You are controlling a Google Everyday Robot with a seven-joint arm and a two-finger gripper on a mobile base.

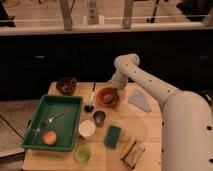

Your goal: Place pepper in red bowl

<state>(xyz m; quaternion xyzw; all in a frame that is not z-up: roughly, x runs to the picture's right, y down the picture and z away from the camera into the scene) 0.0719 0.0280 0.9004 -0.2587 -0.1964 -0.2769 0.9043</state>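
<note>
The red bowl (pixel 105 99) sits on the wooden table, right of centre at the back. My gripper (pixel 114 92) reaches down from the white arm and hangs over the bowl's right rim, its tip inside or just above the bowl. A small dark lump that looks like the pepper (pixel 110 95) shows in the bowl right under the gripper. I cannot tell whether the gripper touches it.
A dark brown bowl (pixel 66 85) stands at the back left. A green tray (pixel 35 125) holds a fork and an orange-pink fruit (pixel 49 138). A white cup (pixel 86 128), a metal cup (pixel 99 118), a green sponge (pixel 112 136), a snack packet (pixel 132 150) and a grey cloth (pixel 140 100) lie nearby.
</note>
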